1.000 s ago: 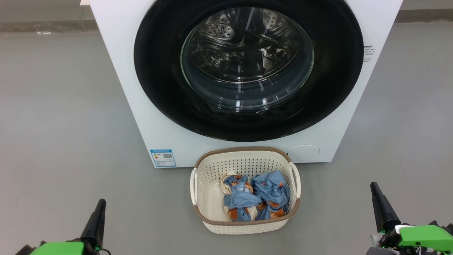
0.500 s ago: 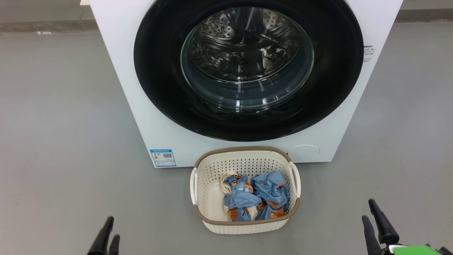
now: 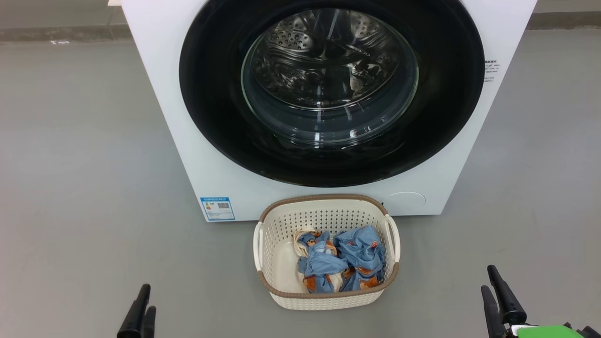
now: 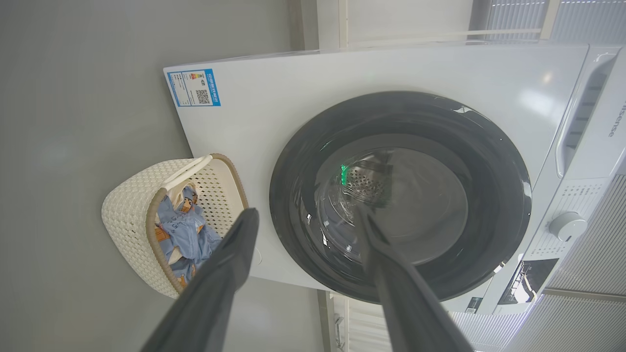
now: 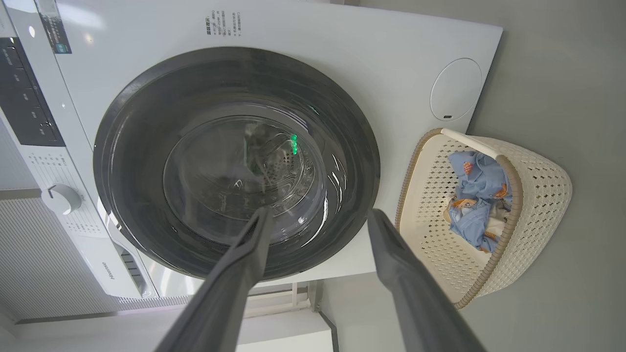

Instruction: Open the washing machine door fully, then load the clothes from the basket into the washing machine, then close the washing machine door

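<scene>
Counted: one washing machine, its one washing machine door shut; one basket on the floor against the machine's front bottom edge, with the clothes inside in two bunches. Readable: Hisense lettering; blue label with QR code. Versus a second ago: left gripper and right gripper lower, fingers now spread, empty.

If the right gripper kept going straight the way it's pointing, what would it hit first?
Probably the washing machine door: the open right gripper aims at its black ring, with nothing visible between, though depth is unclear.
</scene>
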Tool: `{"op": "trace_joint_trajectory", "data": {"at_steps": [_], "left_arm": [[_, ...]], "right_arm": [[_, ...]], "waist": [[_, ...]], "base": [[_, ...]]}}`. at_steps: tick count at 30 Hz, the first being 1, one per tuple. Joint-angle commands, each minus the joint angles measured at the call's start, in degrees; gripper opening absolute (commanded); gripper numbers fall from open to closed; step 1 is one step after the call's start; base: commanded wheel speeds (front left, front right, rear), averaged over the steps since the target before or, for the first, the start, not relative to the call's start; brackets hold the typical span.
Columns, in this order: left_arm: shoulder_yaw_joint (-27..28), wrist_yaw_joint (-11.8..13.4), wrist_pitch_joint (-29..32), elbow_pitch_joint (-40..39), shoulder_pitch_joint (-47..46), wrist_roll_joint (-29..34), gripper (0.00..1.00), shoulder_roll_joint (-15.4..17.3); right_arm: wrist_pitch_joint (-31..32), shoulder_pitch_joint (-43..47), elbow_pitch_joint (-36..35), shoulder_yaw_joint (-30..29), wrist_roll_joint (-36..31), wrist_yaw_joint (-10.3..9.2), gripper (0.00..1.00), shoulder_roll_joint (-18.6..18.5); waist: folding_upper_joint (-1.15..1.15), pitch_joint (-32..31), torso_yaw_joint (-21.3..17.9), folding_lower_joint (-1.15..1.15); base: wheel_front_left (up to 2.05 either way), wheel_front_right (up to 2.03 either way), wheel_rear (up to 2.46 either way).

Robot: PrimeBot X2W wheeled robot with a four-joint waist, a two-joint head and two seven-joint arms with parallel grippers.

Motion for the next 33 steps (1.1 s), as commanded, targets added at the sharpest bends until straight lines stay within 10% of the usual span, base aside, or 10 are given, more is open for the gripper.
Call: {"op": "trace_joint_trajectory", "data": {"at_steps": [1,33], "left_arm": [[0.19,-0.06,-0.58,-2.04,-1.47,1.17,1.00,0.84],[-0.78,-0.12,-6.16,-6.79,-0.65,24.63,1.00,1.40]], "right_arm": [[-0.65,-1.85,-1.49,0.37,-1.58,0.01,1.00,-0.70],[-6.19,-3.38,-1.29,3.83,-25.49,0.04,1.00,-2.71]], "waist": [[0.00,0.01,0.02,-0.01],[0.00,-0.21,0.27,-0.01]], "base": [[0.00,0.00,0.00],[0.00,0.00,0.00]]}}
